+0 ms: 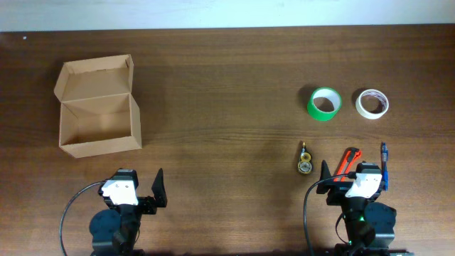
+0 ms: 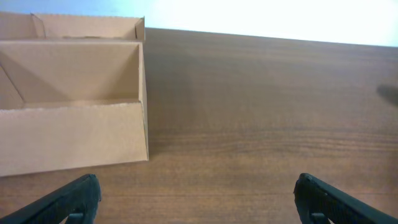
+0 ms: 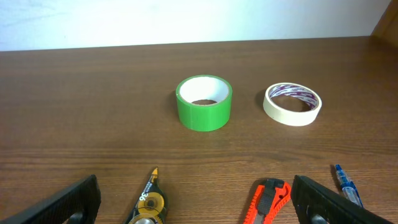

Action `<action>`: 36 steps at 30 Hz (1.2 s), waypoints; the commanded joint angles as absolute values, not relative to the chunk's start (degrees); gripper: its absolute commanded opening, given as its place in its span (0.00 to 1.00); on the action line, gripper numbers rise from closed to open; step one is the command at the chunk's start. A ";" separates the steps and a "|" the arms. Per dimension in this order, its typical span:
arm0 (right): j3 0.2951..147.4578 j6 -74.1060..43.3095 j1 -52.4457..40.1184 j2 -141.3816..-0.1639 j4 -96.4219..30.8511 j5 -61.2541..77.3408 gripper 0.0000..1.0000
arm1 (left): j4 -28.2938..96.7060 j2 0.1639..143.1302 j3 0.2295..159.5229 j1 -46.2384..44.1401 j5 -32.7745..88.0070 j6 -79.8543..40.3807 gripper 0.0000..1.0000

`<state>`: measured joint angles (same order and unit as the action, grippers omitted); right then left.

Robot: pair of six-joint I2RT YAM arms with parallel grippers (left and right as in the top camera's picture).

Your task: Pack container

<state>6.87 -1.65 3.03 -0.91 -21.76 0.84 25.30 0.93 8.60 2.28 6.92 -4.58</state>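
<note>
1. Both grippers are what sits closest to the lens. The left gripper and right gripper hang well above the near edge of the table, fingers spread wide, nothing in either.
2. The container is by the table's left edge, just ahead of the left arm. Its lid flap is folded back toward the far edge, and it looks empty inside.
3. All the loose stuff is on the right side. A green tape roll and a cream tape roll sit side by side. Nearer the near edge are an orange box cutter, a blue pen and a small yellow correction-tape thing.
4. So I'd call this step zero, nothing packed yet.
5. My guess for the next move: the left gripper reaches to the box and pinches it. The box is well apart from the loose stuff, so later expect a long reach or a handover.
</note>
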 commanded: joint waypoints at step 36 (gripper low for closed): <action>51.29 1.34 3.46 -53.80 -36.93 6.85 0.99 | 43.68 73.95 81.80 2.52 -0.78 -2.92 1.00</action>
